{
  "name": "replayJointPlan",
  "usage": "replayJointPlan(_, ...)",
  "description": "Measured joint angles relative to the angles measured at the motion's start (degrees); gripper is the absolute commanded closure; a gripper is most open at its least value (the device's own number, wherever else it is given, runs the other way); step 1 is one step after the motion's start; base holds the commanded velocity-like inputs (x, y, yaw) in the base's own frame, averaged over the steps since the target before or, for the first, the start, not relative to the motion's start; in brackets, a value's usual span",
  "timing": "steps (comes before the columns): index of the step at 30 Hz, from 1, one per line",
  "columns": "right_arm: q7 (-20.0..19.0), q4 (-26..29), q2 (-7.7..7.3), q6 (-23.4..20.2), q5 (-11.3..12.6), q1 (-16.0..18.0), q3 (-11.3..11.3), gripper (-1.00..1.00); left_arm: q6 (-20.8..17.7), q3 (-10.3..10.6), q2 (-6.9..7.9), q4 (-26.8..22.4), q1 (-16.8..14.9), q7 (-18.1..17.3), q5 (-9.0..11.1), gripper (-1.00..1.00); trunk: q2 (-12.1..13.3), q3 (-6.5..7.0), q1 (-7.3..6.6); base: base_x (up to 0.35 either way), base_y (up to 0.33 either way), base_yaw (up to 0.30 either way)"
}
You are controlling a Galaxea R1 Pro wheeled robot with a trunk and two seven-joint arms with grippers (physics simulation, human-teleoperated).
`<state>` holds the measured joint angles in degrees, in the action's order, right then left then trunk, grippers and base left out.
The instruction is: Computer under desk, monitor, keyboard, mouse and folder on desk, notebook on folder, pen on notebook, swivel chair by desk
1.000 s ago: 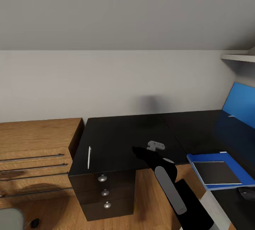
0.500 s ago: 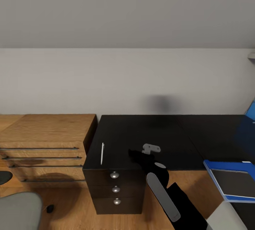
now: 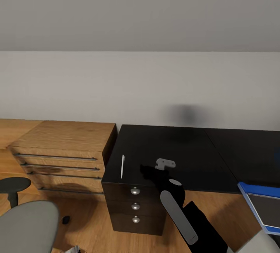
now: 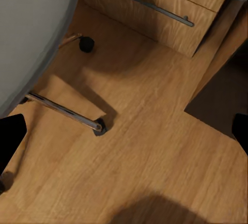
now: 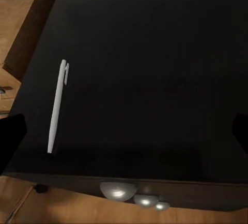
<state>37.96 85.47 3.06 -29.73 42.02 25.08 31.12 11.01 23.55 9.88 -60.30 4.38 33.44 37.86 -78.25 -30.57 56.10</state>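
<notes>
One pen (image 3: 123, 166) lies on the desk (image 3: 186, 148) near its left front edge, long axis running front to back, just left of the right gripper (image 3: 149, 171), which hovers wide open and empty, the nearer arm.

I've got the desk (image 3: 171, 148) looking glossy black, its round knobs (image 3: 135, 191) shiny metal. Pen (image 5: 57, 108) reads smooth white plastic. Dresser (image 3: 66, 140) and floor (image 4: 144, 146) show matt grained wood.
</notes>
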Motion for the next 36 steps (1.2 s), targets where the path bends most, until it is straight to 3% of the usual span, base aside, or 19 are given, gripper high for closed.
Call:
replayJointPlan(3,-0.07,0.08,-0.08,-0.01,0.01,0.0,0.33,-1.0,-0.87,0.03,0.08,-2.97,0.0,0.03,0.01,-1.0,0.0,-0.02,0.0,0.0,0.0,0.024)
replayJointPlan(9,-0.24,0.01,-0.3,-0.02,-0.05,0.0,0.81,-1.0,-11.09,-1.36,0.23,-11.48,0.0,0.14,0.3,-1.0,0.0,-0.03,0.0,0.0,0.0,0.006)
replayJointPlan(10,-0.09,0.2,-0.39,0.0,-0.07,0.0,0.76,-1.0,-18.06,-6.7,-0.03,-16.57,-0.02,0.18,0.27,-1.0,0.0,-0.02,0.0,0.0,0.0,0.0)
replayJointPlan(11,-0.01,0.25,-0.39,0.03,-0.07,0.0,0.7,-1.0,-20.64,-8.67,-0.22,-19.1,-0.01,0.18,0.34,-1.0,0.0,-0.03,0.0,0.0,0.0,0.0)
replayJointPlan(18,0.07,0.95,-0.38,0.06,-0.08,0.0,0.47,-1.0,-27.79,-11.79,-0.65,-26.69,0.0,0.16,0.44,-1.0,0.0,0.24,0.0,0.0,0.0,0.039)
replayJointPlan(21,0.18,1.24,-0.28,0.07,-0.12,0.0,0.5,-1.0,-29.32,-12.9,-0.78,-29.68,0.0,0.2,0.86,-1.0,0.0,0.35,0.0,0.0,0.0,0.234)
replayJointPlan(36,0.22,0.5,0.01,0.07,-0.22,0.0,0.89,-1.0,-29.53,-13.04,-0.82,-28.56,0.01,0.33,0.76,-1.0,0.0,-0.22,0.0,0.0,0.0,0.235)
